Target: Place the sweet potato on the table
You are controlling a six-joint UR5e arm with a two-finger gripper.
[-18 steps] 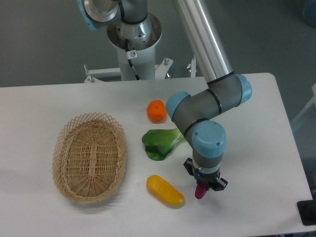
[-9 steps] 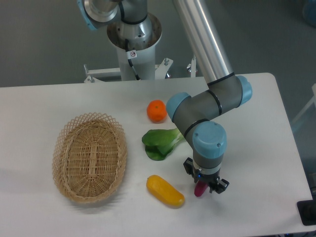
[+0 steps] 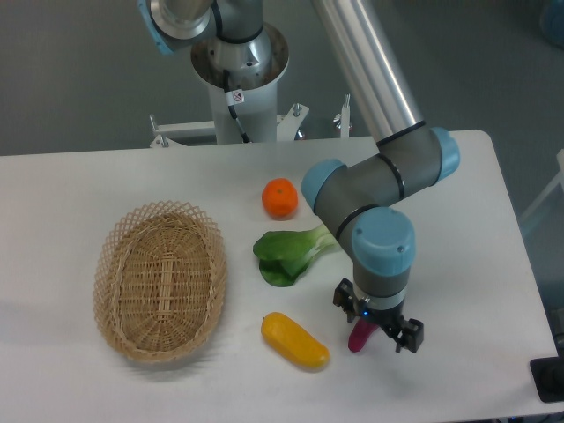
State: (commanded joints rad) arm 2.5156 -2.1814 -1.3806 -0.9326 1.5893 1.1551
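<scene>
Magenta sweet potato [image 3: 359,337] lies on the desk [image 3: 458,264] beneath released fingers [image 3: 381,333], so lift straight up without nudging it.

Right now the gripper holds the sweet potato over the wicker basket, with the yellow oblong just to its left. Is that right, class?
Not quite. The camera view shows the gripper and sweet potato over the bare white table, far right of the wicker basket. The yellow oblong is indeed just left.

The arm is angled down from upper centre, elbow bent right. The gripper [image 3: 381,329] is pointed straight down, jaws spread apart.
</scene>
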